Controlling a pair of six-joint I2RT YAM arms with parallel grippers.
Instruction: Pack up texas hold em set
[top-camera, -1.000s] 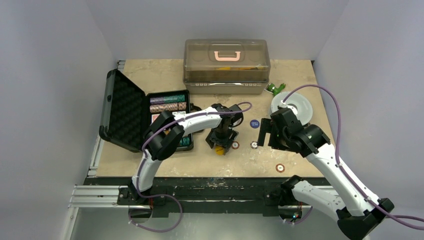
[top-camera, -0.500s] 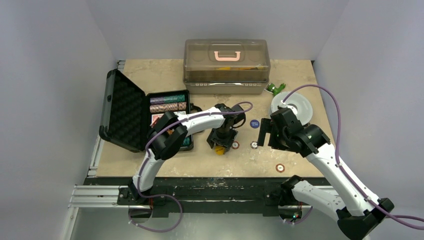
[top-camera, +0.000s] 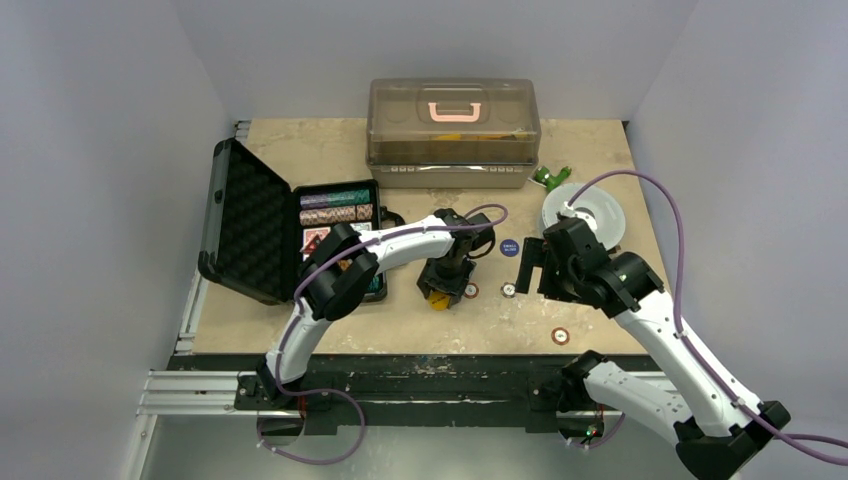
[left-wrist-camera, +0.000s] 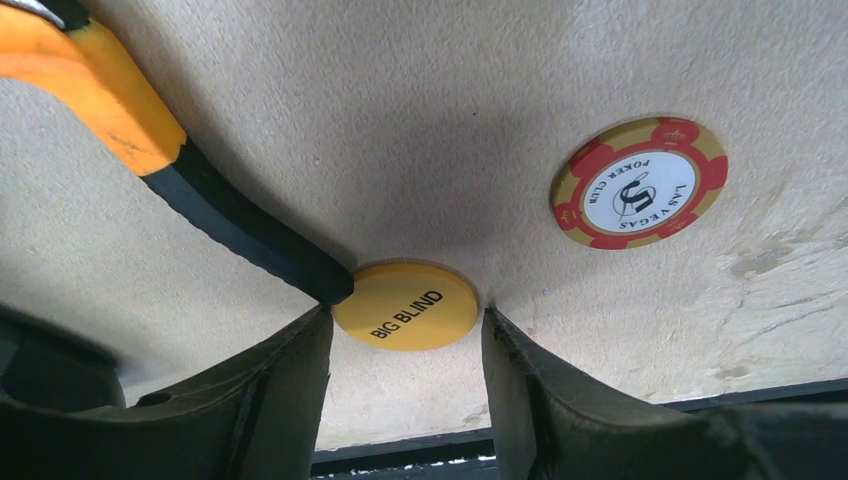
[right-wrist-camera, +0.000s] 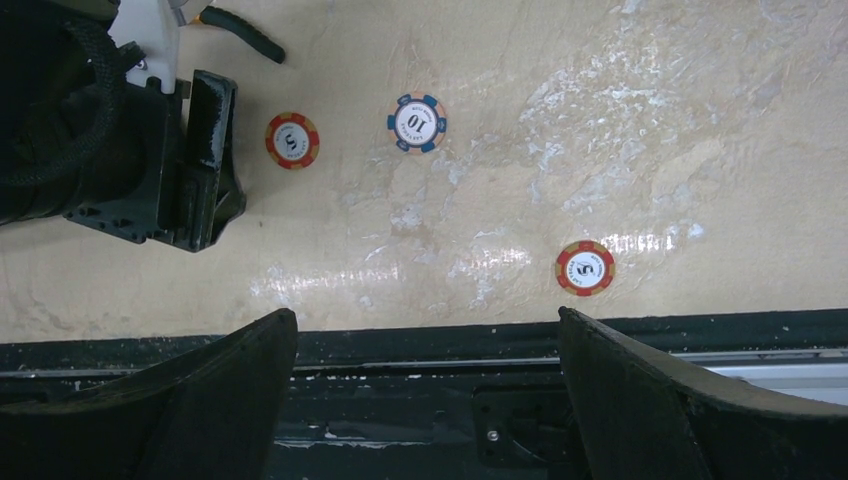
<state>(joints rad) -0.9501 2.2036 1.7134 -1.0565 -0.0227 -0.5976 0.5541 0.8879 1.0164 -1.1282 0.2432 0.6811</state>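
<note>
The black case (top-camera: 250, 222) lies open at the left, with rows of chips (top-camera: 338, 207) in its tray. My left gripper (top-camera: 440, 290) is down at the table, open, one finger on each side of a yellow "BIG BLIND" chip (left-wrist-camera: 405, 305) that lies flat. The black tip of the orange-handled pliers (left-wrist-camera: 250, 235) touches that chip. A red chip (left-wrist-camera: 638, 183) lies just to its right. My right gripper (top-camera: 532, 268) is open and empty above the table. Below it lie a red chip (right-wrist-camera: 292, 140), a blue-and-white chip (right-wrist-camera: 417, 123) and another red chip (right-wrist-camera: 585, 268).
A big translucent brown box (top-camera: 453, 130) with a pink handle stands at the back. A dark blue disc (top-camera: 510, 247) lies between the arms. A white round object (top-camera: 585, 208) and a small green thing (top-camera: 550, 177) are at the back right. The table's front edge (right-wrist-camera: 420, 330) is close.
My left arm's elbow has shifted slightly right while its gripper stays down at the yellow chip. The right arm has hardly moved.
</note>
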